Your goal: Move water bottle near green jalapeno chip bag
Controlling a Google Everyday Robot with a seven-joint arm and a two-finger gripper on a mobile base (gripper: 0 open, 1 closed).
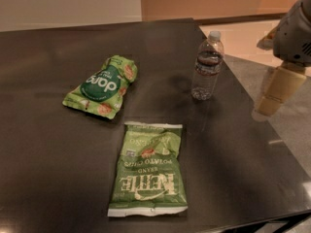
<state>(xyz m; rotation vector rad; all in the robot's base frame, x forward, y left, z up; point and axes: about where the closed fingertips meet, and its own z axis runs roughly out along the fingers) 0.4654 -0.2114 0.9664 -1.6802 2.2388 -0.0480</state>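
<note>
- Standing upright on the back right part of the dark worktop (43,159) is the water bottle (207,67), which we see with its white cap on and nothing touching it.
- We find the green jalapeno chip bag (148,171) lying flat near the front edge, to the front left of the bottle and well apart from it, its lettering upside down to us.
- A smaller green pouch (102,85) lies crumpled to the bottle's left, behind the chip bag and apart from both.
- The hand (274,96) hangs at the right of the view, past the worktop's right edge, apart from the bottle and holding nothing; it is open.
</note>
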